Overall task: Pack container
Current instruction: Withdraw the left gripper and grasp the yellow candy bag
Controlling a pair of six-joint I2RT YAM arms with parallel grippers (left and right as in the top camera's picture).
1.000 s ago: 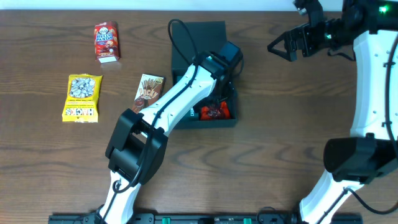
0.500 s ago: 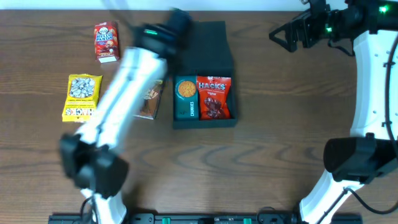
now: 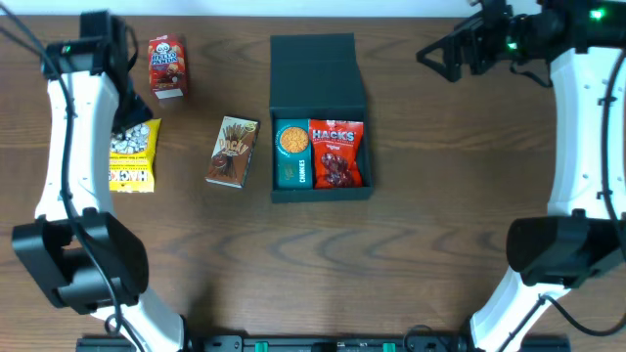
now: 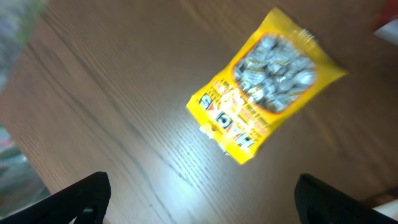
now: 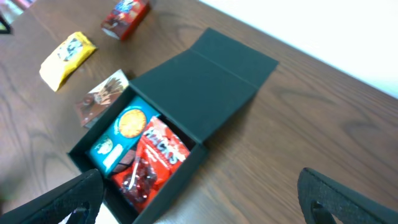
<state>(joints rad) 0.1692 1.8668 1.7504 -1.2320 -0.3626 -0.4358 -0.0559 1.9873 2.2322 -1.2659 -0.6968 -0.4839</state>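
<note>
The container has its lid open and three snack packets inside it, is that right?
Not quite: the container has its lid open, but only two snack packets lie inside, a teal cookie packet and a red packet. The overhead view shows it.

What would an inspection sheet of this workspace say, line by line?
Surface: brown wooden table.
Job's things: dark box, lid open, holding a teal cookie packet and a red packet side by side.
Clutter: brown stick box, yellow packet, small red box, all left of the dark box.
Tools: left tool open, empty, near the yellow packet; right tool open, empty.
Cables: black cable along the left arm.
Surroundings: white wall behind the table.
</note>
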